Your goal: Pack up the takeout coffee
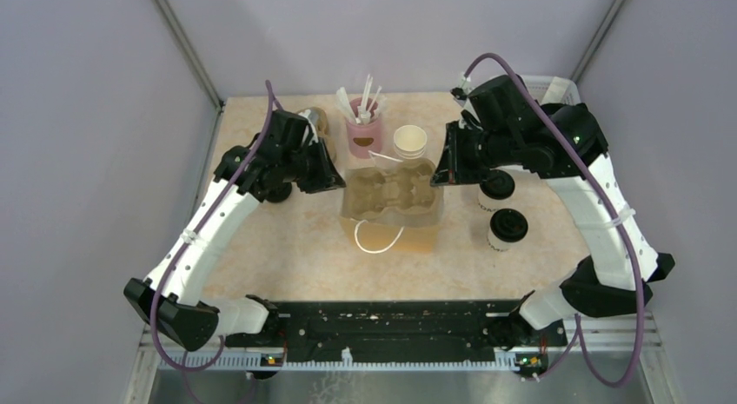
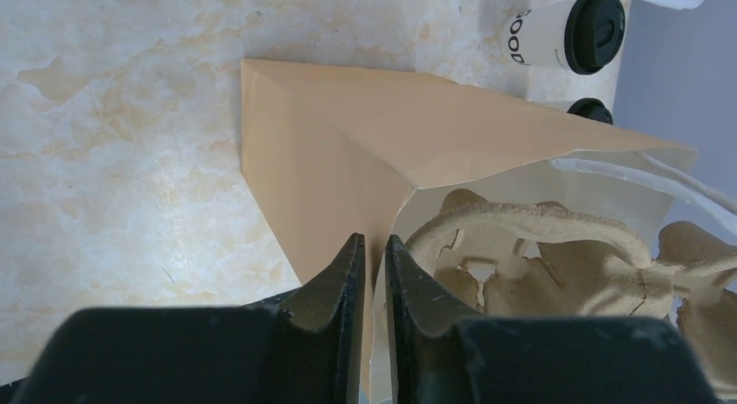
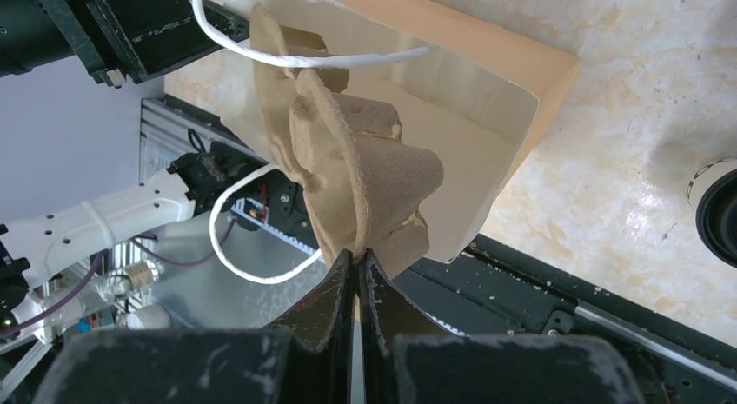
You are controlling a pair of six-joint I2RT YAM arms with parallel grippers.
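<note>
Two white lidded coffee cups (image 1: 495, 188) (image 1: 507, 228) stand on the table right of a brown paper bag (image 1: 408, 237). They also show in the left wrist view (image 2: 565, 30) (image 2: 593, 110). A moulded pulp cup carrier (image 1: 388, 193) sits in the bag's open mouth, with no cups in it. My left gripper (image 1: 339, 180) is closing on the bag's left wall (image 2: 348, 135); its jaws are around the paper edge (image 2: 374, 243). My right gripper (image 1: 439, 174) is shut on the carrier's right edge (image 3: 365, 169), its jaws (image 3: 356, 254) closed on the rim.
A stack of lidless white cups (image 1: 410, 142) and a pink cup of stirrers (image 1: 365, 130) stand behind the bag. One of the bag's white cord handles (image 1: 375, 239) hangs loose at the front. One lidded cup (image 3: 717, 208) shows at the right edge of the right wrist view.
</note>
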